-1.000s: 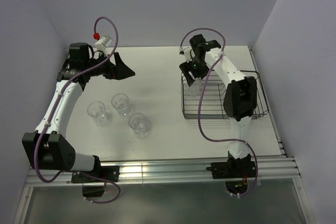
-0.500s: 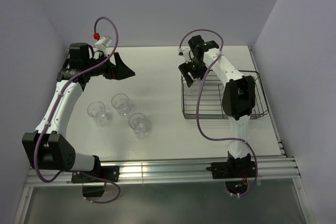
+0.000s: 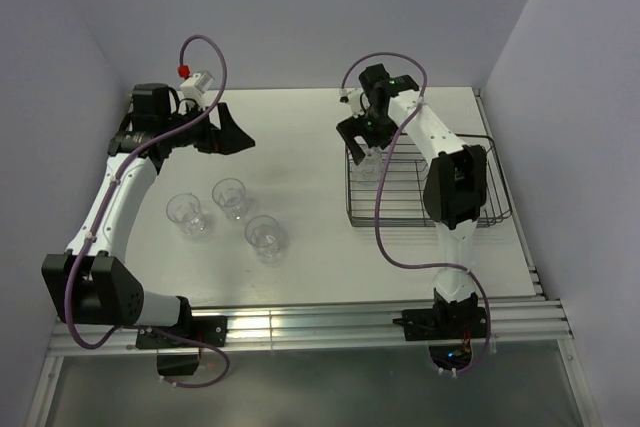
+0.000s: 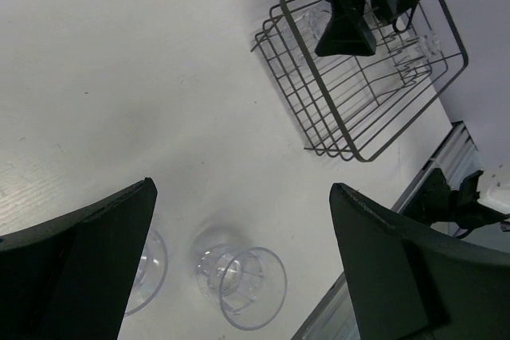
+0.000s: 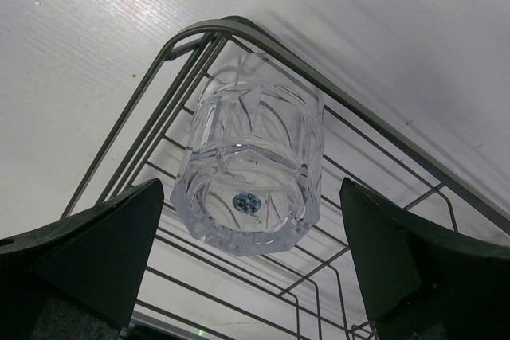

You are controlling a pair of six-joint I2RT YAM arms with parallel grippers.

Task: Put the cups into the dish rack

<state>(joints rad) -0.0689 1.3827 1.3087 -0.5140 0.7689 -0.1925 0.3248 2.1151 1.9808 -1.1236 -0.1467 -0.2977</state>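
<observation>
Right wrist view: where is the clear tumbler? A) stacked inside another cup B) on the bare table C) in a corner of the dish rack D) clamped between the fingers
C: the tumbler rests on the bars inside the rounded corner of the dish rack.

The left arm [image 3: 112,195] and right arm [image 3: 432,135] have white links, black joints and looping purple cables [image 3: 384,232].

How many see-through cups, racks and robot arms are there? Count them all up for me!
Clear cups: 4 (3 on the table at; 1 in the rack)
Dish rack: 1
Robot arms: 2 (left arm, right arm)
Total: 7
More cups could be hiding under the right arm.
</observation>
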